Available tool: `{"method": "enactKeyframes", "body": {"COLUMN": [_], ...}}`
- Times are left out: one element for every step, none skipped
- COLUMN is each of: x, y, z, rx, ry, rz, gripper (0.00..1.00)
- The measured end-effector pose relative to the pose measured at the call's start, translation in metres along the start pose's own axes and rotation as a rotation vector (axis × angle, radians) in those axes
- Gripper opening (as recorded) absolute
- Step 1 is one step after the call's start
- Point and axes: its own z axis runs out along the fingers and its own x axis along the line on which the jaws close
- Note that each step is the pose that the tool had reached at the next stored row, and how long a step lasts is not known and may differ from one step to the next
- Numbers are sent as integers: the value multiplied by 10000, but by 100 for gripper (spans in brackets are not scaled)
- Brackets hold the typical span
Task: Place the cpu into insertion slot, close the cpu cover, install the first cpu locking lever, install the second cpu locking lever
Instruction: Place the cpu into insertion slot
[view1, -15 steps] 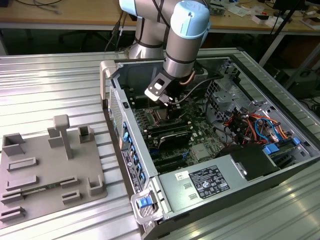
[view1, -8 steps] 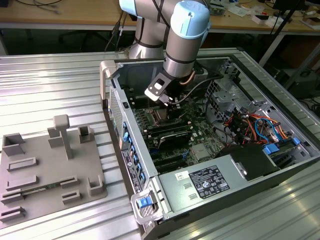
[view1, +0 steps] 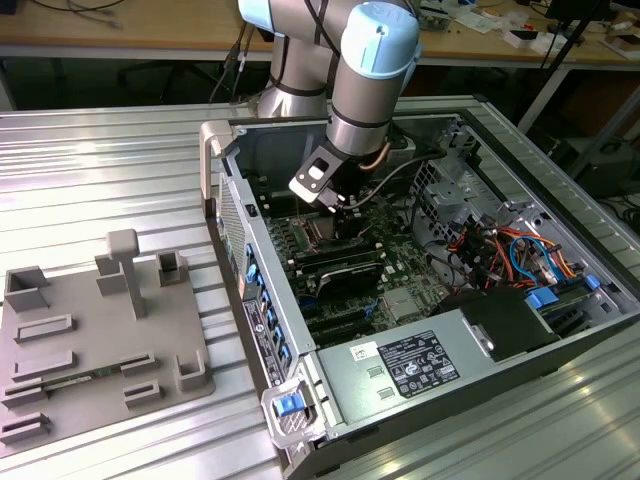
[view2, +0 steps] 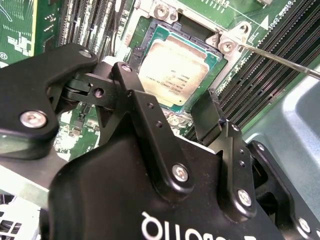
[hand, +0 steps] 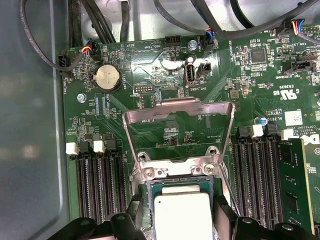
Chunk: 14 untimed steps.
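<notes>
Already the cpu (hand: 182, 215) lies seated on the motherboard (hand: 150, 65), and the gripper (view2: 167, 90) straddles it with jaws apart. The cpu cover (hand: 177, 106) stands raised on its hinge. In the exterior view, the gripper hangs at eleven o'clock from the power supply (view1: 420, 365).

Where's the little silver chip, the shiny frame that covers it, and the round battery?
chip (hand: 182, 216): first wrist view, middle of its silver top.
cover frame (hand: 178, 105): first wrist view, on the bar opposite its hinge.
round battery (hand: 106, 77): first wrist view, centre of its face.
</notes>
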Motion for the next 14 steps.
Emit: {"method": "enactKeyframes", "body": {"x": [0,0,0,0,0,0,0,0,0,0,0,0,0,0], "y": [0,0,0,1,1,1,1,1,1,1,1,2,3,3], "z": [0,0,-4,-7,-8,-8,-9,-10,-11,-14,-18,-31,-46,-52], "rx": [0,-1,1,0,0,-1,-1,-1,0,0,0,-1,-2,-1], "ry": [0,0,-1,0,1,1,2,-2,-5,-9,-14,-20,-20,-20], "rz": [-1,-1,-1,-1,0,-1,-1,-1,-2,-2,-2,-2,-2,-2], "gripper": [67,67,67,67,67,67,67,67,67,67,67,67,67,67]}}
